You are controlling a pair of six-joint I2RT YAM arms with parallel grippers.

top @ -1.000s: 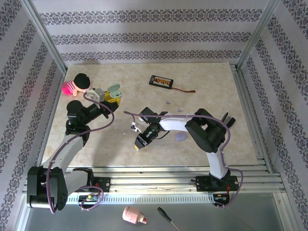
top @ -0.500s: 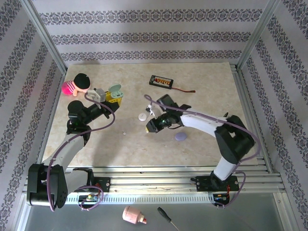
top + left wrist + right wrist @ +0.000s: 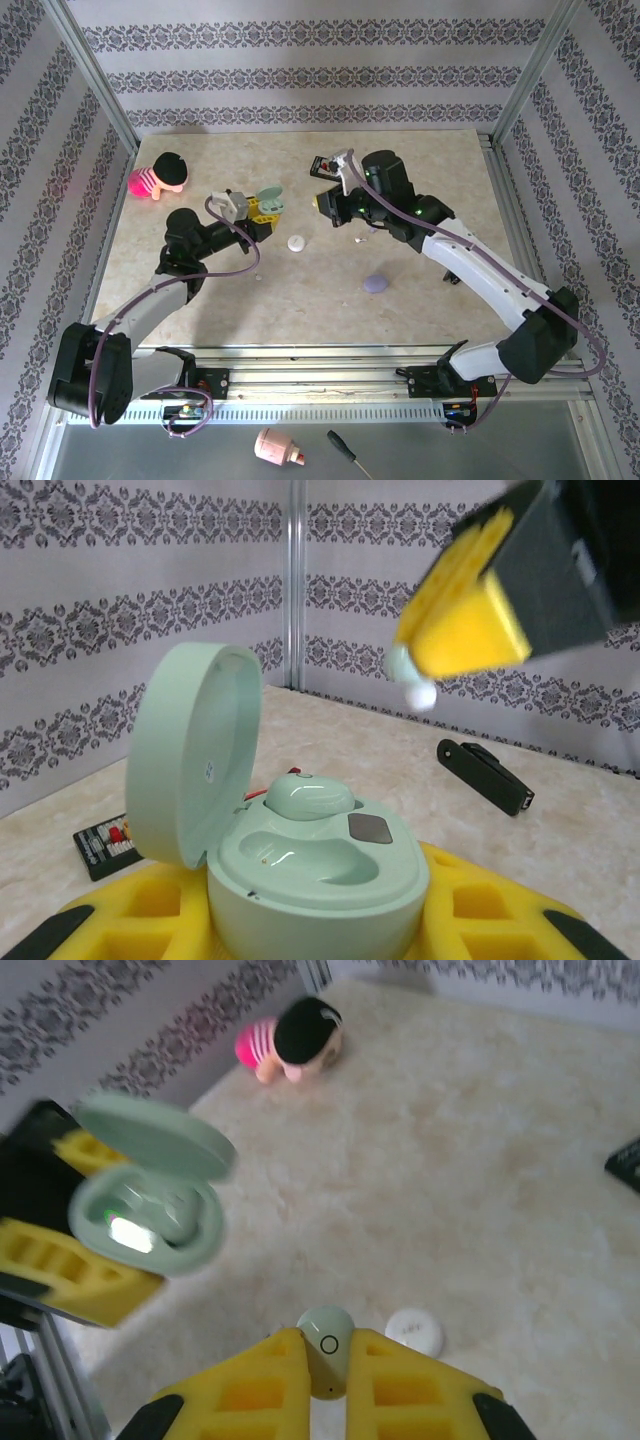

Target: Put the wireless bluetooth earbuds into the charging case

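Note:
My left gripper (image 3: 255,212) (image 3: 320,910) is shut on the base of a mint-green charging case (image 3: 266,200) (image 3: 315,865) (image 3: 150,1215), whose lid stands open. One mint earbud (image 3: 310,795) sits in the case's far slot, and the near slot is empty. To the right of the case and a little above it, my right gripper (image 3: 322,203) (image 3: 327,1360) is shut on another mint earbud (image 3: 327,1345), which pokes out below a yellow finger (image 3: 470,610) in the left wrist view.
A white round case (image 3: 297,242) (image 3: 414,1332) and a lavender case (image 3: 375,284) lie mid-table. A black board (image 3: 325,165) (image 3: 105,845) lies behind the right arm. A pink doll (image 3: 160,175) (image 3: 295,1038) sits far left. A black oblong object (image 3: 485,775) lies on the table.
The right arm has swung from the near middle of the table up and back toward the open case, carrying the earbud. The left gripper has moved right with the case.

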